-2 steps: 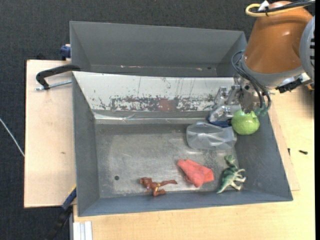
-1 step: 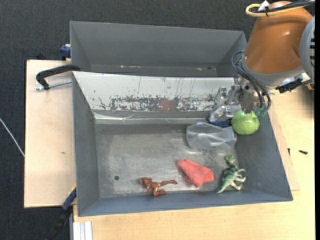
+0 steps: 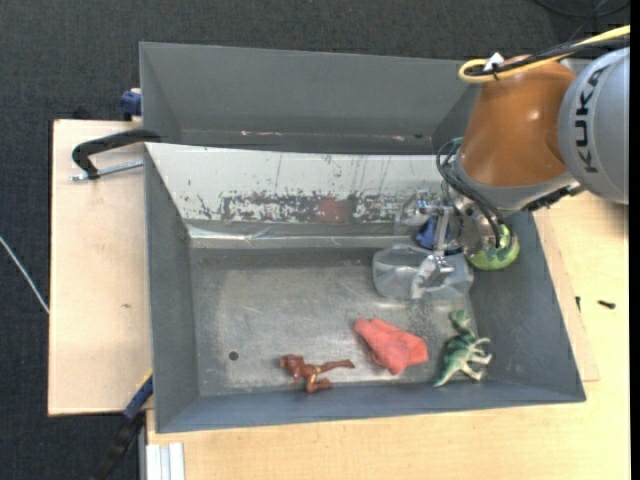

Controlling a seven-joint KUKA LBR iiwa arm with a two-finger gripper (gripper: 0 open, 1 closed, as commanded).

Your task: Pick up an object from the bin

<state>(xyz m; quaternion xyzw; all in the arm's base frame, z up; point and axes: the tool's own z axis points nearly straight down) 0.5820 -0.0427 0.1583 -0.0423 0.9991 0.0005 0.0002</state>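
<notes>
My gripper (image 3: 450, 233) hangs low at the bin's right side, near the back wall. Right below it and slightly left lies a clear plastic cup-like thing (image 3: 408, 273) on its side, and the gripper's lower end overlaps its rim. A green and yellow round thing (image 3: 497, 254) rests against the right wall, just right of the gripper. Nearer the front lie a pink-red lump (image 3: 391, 346) and a green toy dinosaur (image 3: 461, 354).
A small brown toy dinosaur (image 3: 314, 370) lies by the front wall, left of the pink lump. The arm with its orange cover reaches in over the bin's right back corner. The bin's walls slope inward.
</notes>
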